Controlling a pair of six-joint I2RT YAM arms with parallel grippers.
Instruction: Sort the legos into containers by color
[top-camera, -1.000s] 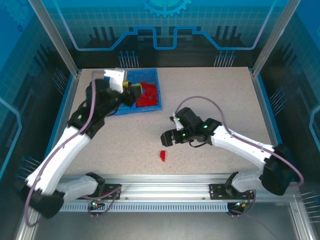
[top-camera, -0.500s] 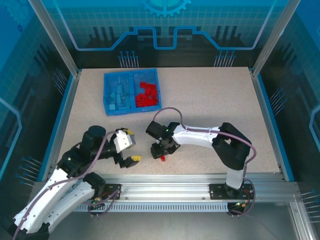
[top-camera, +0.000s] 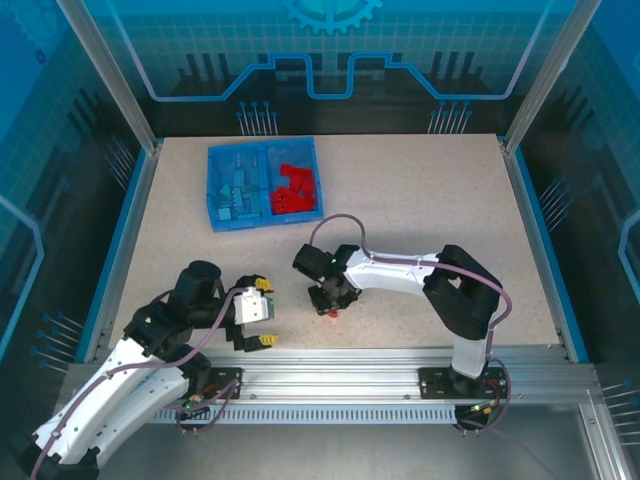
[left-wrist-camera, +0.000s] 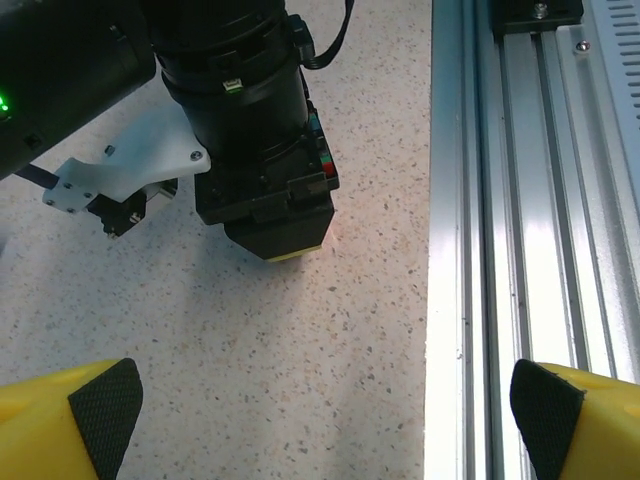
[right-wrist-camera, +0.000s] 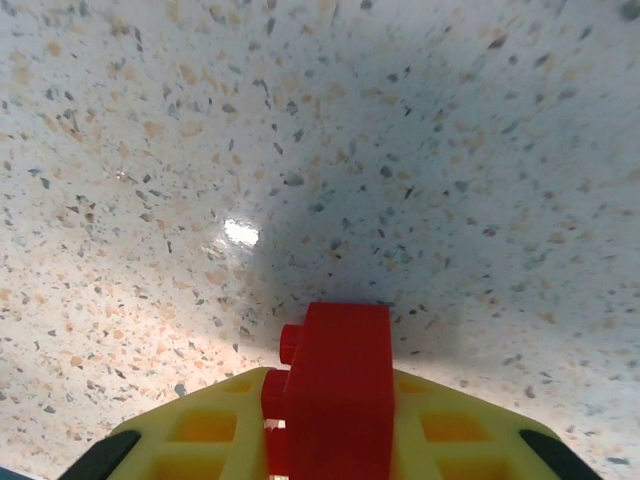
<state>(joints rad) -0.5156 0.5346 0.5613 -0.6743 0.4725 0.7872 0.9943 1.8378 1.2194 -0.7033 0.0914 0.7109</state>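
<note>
Left gripper (top-camera: 265, 313) moved nearer | red lego (right-wrist-camera: 338, 385) clamped along right gripper (right-wrist-camera: 330, 435) | studs left

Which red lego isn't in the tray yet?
The red brick held by the right gripper; the other reds lie in the tray's right compartment.

tray (top-camera: 270, 223) far-left on table (top-camera: 430, 200) | bricks (top-camera: 290, 190) inside | one brick (right-wrist-camera: 337, 390) between right fingers (right-wrist-camera: 215, 430), right of left fingers (left-wrist-camera: 70, 420)

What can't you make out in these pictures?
Top view: the small red plastic brick is mostly hidden beneath the right gripper.
Right wrist view: that brick's lower end is cut off by the bottom edge.
Top view: light blue bricks in the shallow blue plastic tray are too small to count.
</note>
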